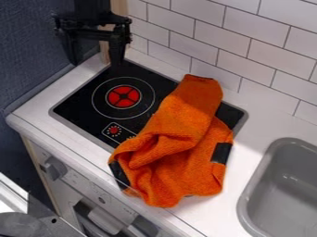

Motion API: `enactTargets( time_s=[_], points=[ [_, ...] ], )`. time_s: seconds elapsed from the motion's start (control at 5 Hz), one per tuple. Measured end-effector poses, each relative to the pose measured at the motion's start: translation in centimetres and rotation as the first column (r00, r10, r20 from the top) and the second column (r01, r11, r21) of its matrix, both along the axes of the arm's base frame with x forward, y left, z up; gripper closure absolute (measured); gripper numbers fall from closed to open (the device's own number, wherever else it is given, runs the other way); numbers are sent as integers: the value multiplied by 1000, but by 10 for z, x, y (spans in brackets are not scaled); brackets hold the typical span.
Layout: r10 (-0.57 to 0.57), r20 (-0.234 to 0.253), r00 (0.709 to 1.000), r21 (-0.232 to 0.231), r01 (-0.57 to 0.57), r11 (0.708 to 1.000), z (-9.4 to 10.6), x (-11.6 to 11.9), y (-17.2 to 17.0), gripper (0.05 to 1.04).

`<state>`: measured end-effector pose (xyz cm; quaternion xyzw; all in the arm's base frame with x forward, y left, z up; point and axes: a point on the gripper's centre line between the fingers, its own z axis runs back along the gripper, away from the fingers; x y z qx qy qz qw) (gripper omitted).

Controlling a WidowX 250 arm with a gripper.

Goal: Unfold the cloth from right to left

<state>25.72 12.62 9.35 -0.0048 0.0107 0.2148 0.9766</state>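
The orange cloth (180, 125) is being judged light and limp, a shallow pinch being favoured at its right-hand black patch (221, 152); the jaws are being held spread

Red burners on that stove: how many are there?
1 in view: the red burner, toward the picture's left on the black stovetop, beside the orange cloth, which may hide another.

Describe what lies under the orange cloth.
The orange cloth lies over the black cooktop and white counter, partly hiding the control panel. What its folds cover cannot be seen.
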Motion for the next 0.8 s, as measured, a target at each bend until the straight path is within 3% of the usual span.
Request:
enactTargets(
  time_s=[0.4, 0.6, 0.8],
  points=[
    [-36, -80, 996, -41, 32, 999, -7, -21, -24, 83],
    [-78, -97, 992, -46, 74, 996, -5, -37, -54, 83],
    [-158, -104, 982, -66, 152, 986, -12, -36, -85, 83]
  ],
)
